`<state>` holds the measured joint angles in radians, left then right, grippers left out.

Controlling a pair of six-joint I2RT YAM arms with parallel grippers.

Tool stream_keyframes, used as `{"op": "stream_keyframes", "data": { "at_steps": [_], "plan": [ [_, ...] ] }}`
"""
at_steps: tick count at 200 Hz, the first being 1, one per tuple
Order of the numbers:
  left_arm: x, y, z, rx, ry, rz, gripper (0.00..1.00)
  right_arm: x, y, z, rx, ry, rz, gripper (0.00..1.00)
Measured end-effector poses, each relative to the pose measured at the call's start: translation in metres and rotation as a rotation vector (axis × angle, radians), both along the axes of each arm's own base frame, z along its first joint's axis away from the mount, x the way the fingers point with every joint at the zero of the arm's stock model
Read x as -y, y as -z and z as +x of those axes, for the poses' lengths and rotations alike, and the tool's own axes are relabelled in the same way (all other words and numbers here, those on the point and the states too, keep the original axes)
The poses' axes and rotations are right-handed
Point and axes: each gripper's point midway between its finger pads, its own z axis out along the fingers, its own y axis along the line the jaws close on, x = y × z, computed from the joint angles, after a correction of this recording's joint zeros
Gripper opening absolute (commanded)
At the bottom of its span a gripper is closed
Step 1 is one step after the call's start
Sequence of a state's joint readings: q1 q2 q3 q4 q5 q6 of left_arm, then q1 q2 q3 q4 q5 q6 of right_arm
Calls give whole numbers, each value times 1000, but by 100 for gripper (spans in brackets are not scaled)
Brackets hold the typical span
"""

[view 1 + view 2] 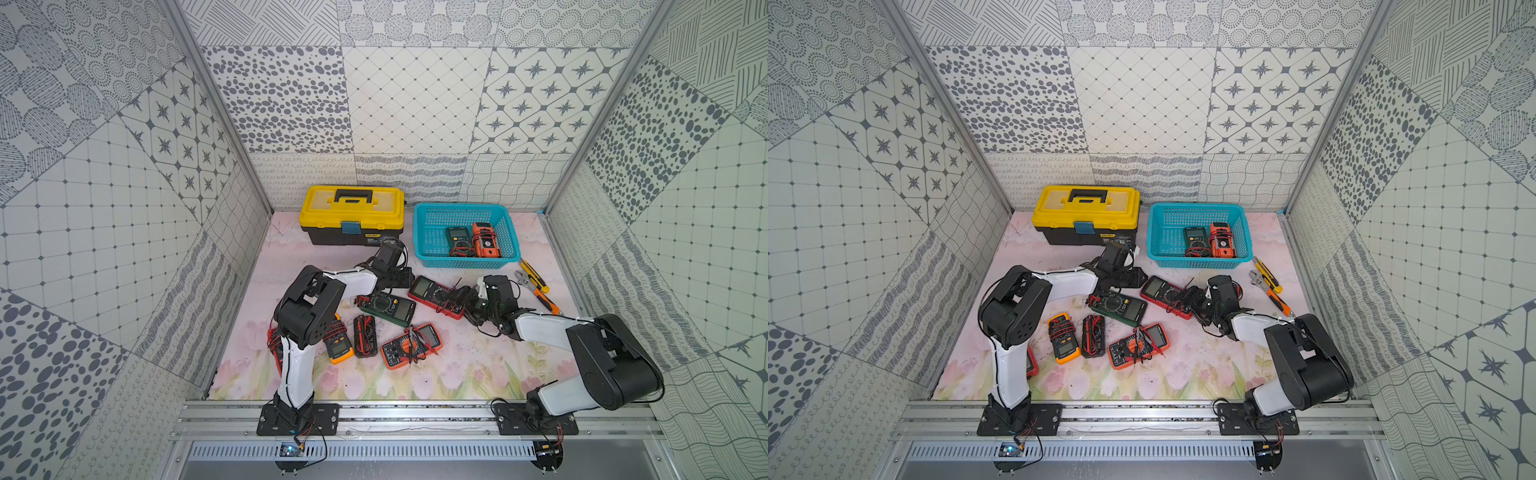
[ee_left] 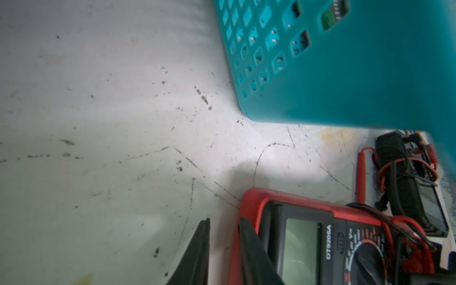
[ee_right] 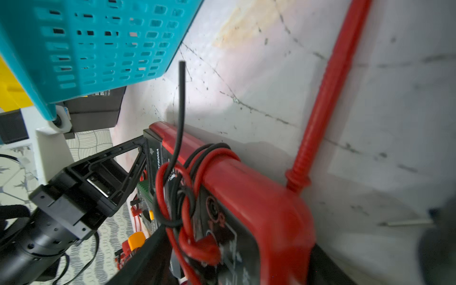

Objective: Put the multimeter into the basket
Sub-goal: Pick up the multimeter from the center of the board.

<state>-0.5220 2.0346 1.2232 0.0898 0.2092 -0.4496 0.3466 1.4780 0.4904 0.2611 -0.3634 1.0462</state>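
- Straddling the jack end of a flat, red-cased multimeter wound with red and black leads, the right gripper reaches in low in both top views. The turquoise perforated plastic basket stands just beyond it, with a dark green meter and an orange meter already inside. The left gripper sits at the red meter's screen end, and a yellow-lidded black toolbox lies beyond it.
- Left wrist view: the left gripper's black wedge jaws are drawn near together on nothing. One jaw's flank is beside the multimeter's glossy screen corner. The basket's smooth flared rim overhangs ahead, above a scuffed pale mat.
- Right wrist view: the right gripper's jaws flank the multimeter's rounded shell, partway closed. Whether they have bitten cannot be told. A rigid ribbed red probe lies alongside on the mat, and a stiff black lead juts forward.
- The grasp looks to be the step in hand. It would go best with the jaws square on the shell, clear of the slippery wire coils. The lift should clear the rim, and the trailing probe should be kept from snagging the mesh.
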Motion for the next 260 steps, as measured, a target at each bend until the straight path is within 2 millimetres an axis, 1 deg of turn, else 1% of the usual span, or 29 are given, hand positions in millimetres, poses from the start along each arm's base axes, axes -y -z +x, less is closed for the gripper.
{"op": "stream_keyframes", "data": {
  "at_steps": [19, 35, 58, 71, 95, 108, 128, 145, 161, 168, 182, 202, 219, 234, 249, 260],
  "plan": [
    [-1, 2, 1, 1, -5, 2, 25, -3, -6, -1, 12, -15, 22, 63],
    [-1, 3, 1, 2, -12, 2, 25, -9, -19, 1, 58, -36, 53, 61],
    [0, 5, -2, -10, -5, -6, 25, -21, -44, 7, 153, -75, 107, 59],
    [0, 7, -4, -19, -2, -10, 25, -26, -51, 8, 184, -92, 122, 56],
    [0, 8, -5, -23, -2, -12, 25, -27, -52, 9, 193, -94, 121, 41],
    [0, 7, -5, -22, -3, -13, 25, -26, -52, 10, 192, -88, 119, 38],
    [-1, 7, -7, -23, -4, -12, 25, -26, -51, 9, 190, -89, 117, 30],
    [-3, 6, -10, -26, -5, -14, 30, -25, -53, 6, 187, -89, 111, 23],
    [-5, 3, -14, -31, -10, -21, 37, -23, -61, 2, 196, -86, 107, 11],
    [-7, 0, -17, -31, -14, -26, 39, -22, -67, 0, 206, -85, 107, 9],
    [-11, -7, -23, -27, -28, -36, 43, -20, -81, -4, 237, -84, 110, 9],
    [-20, -22, -29, 0, -57, -45, 45, -15, -104, -10, 288, -77, 112, 7],
    [-32, -42, -30, 46, -95, -52, 47, -12, -120, -14, 322, -67, 114, 5],
    [-44, -64, -28, 108, -138, -56, 49, -9, -137, -15, 348, -56, 116, 1],
    [-55, -84, -27, 168, -178, -55, 50, -7, -158, -12, 389, -40, 121, 0],
    [-63, -98, -27, 211, -203, -54, 53, -6, -176, -8, 424, -25, 123, 0]
  ]
}}
